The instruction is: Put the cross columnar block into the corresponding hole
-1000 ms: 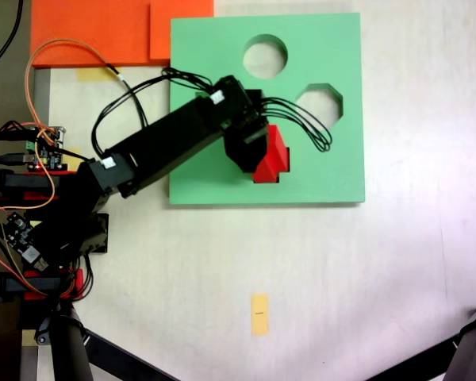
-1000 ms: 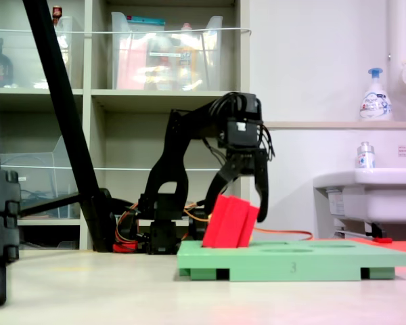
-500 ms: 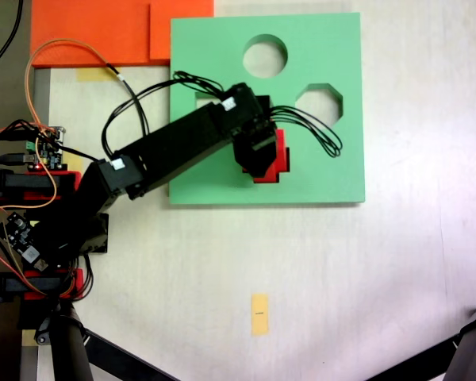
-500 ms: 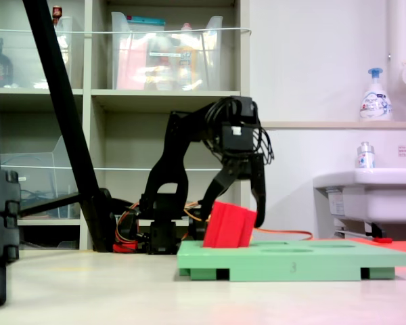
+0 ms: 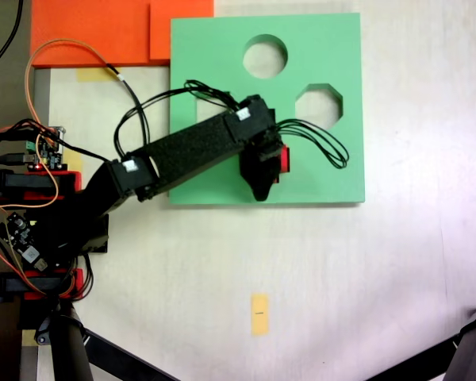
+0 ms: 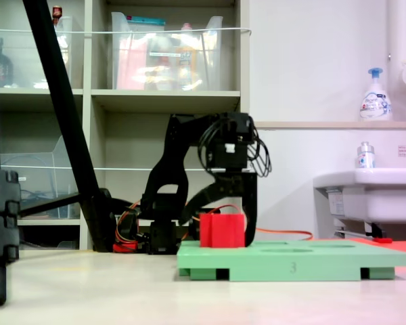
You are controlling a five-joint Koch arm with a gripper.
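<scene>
The cross columnar block [image 6: 222, 231] is bright red and stands upright, its lower part sunk into the green board [image 6: 311, 258]. In the first exterior view only a red sliver of the block [image 5: 284, 159] shows beside the black gripper [image 5: 263, 171], which covers the rest. The corresponding hole is hidden under block and gripper. In the second exterior view the gripper [image 6: 222, 227] hangs low over the block, open, one finger on either side of it; the right finger [image 6: 251, 206] stands close against the block's side.
The green board [image 5: 222, 48] also has a round cutout [image 5: 265, 56], an octagonal one [image 5: 318, 105] and a partly hidden square one [image 5: 198, 101]. Orange foam sheets [image 5: 103, 32] lie at the first exterior view's upper left, a yellow tag [image 5: 259, 313] below. A sink [image 6: 365, 193] is at the second exterior view's right.
The block went from leaning on the board to upright and lower in it. The gripper came down over it and shifted slightly toward the second exterior view's left.
</scene>
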